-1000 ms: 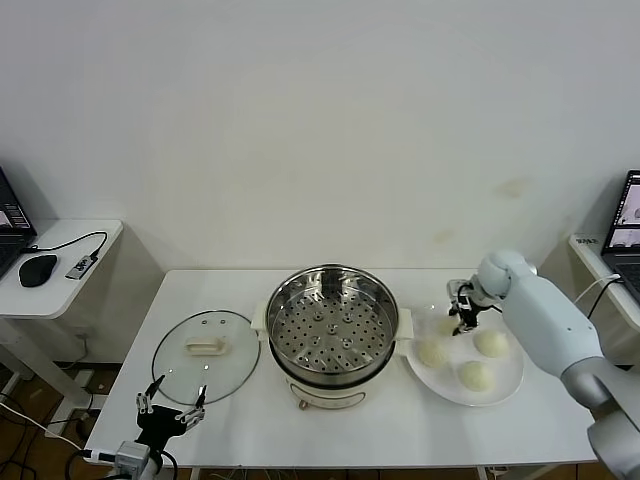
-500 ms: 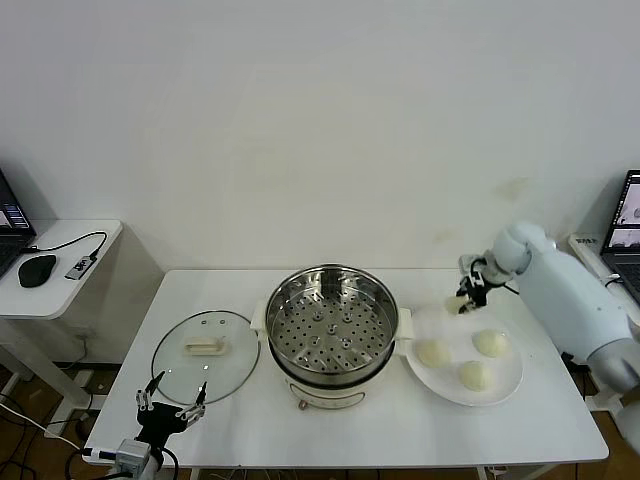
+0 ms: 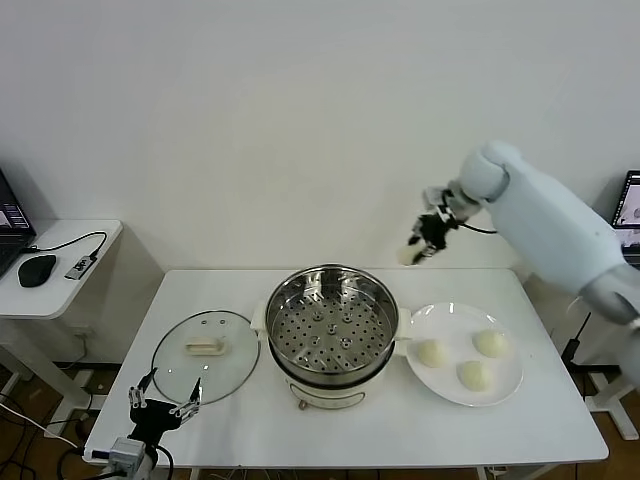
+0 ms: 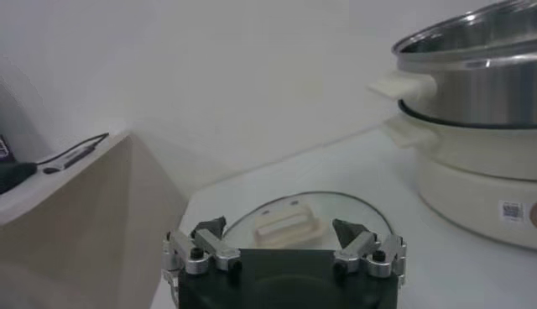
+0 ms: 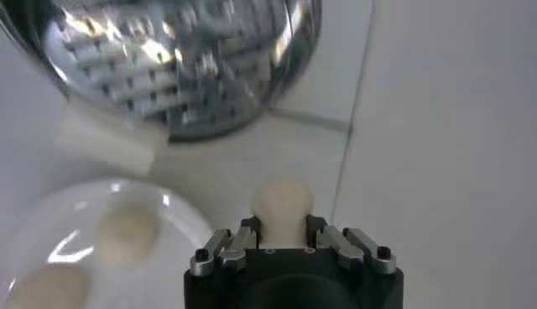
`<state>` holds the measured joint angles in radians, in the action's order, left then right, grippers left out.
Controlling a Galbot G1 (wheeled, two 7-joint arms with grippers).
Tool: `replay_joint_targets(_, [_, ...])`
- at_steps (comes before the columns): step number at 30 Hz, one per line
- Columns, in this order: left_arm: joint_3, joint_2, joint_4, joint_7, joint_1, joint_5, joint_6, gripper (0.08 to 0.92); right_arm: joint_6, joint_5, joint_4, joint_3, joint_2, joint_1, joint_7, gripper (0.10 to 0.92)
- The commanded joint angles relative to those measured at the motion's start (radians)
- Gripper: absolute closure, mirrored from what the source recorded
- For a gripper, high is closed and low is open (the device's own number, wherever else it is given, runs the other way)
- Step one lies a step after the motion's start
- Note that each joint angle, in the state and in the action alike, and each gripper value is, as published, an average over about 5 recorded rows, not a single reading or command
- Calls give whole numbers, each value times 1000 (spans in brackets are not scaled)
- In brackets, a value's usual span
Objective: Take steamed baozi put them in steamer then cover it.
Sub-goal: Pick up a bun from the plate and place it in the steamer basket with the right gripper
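Observation:
My right gripper (image 3: pixel 420 247) is shut on one cream-white baozi (image 5: pixel 283 204) and hangs in the air behind and to the right of the steamer (image 3: pixel 331 322), well above the table. That baozi (image 3: pixel 408 256) shows just below the fingers. Three more baozi (image 3: pixel 431 352) lie on the white plate (image 3: pixel 505 385) to the steamer's right. The steel steamer basket stands bare, its perforated floor showing. The glass cover (image 3: pixel 206 354) lies flat on the table left of the steamer. My left gripper (image 3: pixel 160 404) waits open at the table's front left edge, near the cover (image 4: pixel 287 227).
A side table (image 3: pixel 50 275) with a mouse and a cable stands to the left. A laptop (image 3: pixel 629 215) shows at the far right edge. The white wall rises close behind the table.
My right gripper has lifted the baozi off the plate, rising and swinging left toward the steamer's back right. Three baozi stay on the plate. The left gripper has barely shifted.

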<state>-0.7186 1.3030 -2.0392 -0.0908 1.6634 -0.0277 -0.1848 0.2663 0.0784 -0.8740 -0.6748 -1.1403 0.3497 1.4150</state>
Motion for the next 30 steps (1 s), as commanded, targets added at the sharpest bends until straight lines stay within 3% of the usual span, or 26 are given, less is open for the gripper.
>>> replay_joint_targets(1, [-2, 0, -4, 1, 5, -1, -3, 177, 424, -80, 129, -49, -168, 94, 66, 645])
replay_joint_targets(7, [-8, 2, -3, 6, 17, -4, -1, 177, 554, 35, -74, -77, -141, 69, 14, 643])
replay_joint_targets(15, [-1, 12, -6, 8, 20, -16, -2, 177, 562, 152, -268, -145, -103, 52, -29, 643])
replay_joint_targets(22, [-8, 13, -15, 11, 29, -21, -9, 177, 563, 314, -267, -145, -128, 21, -56, 643])
replay_joint_targets(30, [-8, 16, -10, 14, 32, -17, -17, 177, 563, 360, -139, -131, -180, -11, -83, 643])
